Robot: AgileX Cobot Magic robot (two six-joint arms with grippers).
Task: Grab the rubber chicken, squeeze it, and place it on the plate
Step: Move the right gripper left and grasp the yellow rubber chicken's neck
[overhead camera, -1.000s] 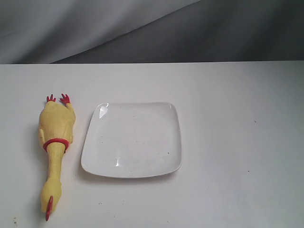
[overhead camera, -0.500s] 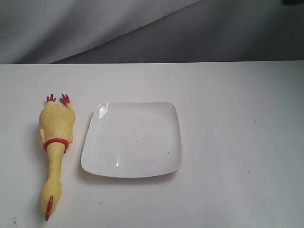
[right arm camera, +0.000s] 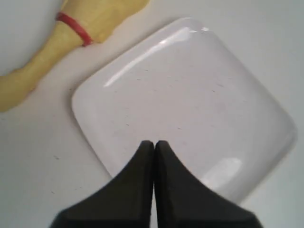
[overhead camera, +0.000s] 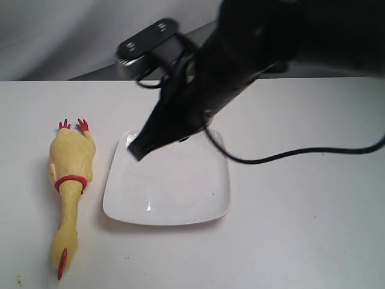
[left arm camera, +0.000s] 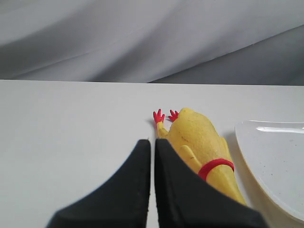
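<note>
The yellow rubber chicken [overhead camera: 71, 162] lies flat on the white table, left of the plate, red feet to the back and head toward the front edge. The white square plate [overhead camera: 174, 192] sits mid-table with nothing on it. My right gripper [overhead camera: 137, 153] hangs over the plate's back left corner, shut and holding nothing; its wrist view shows the shut tips [right arm camera: 154, 142] above the plate [right arm camera: 190, 85], with the chicken's neck [right arm camera: 52, 47] off to one side. My left gripper [left arm camera: 152, 141] is shut and empty, raised well away from the chicken. The left arm does not show in the exterior view.
The black right arm [overhead camera: 240, 54] with its grey wrist camera [overhead camera: 147, 47] and a trailing cable [overhead camera: 301, 153] crosses the back of the table. Grey cloth [overhead camera: 60, 36] hangs behind. Bare white tabletop [overhead camera: 301, 229] lies right of the plate.
The right arm has swung into the exterior view from the upper right and now reaches over the plate. Chicken and plate have not moved.
</note>
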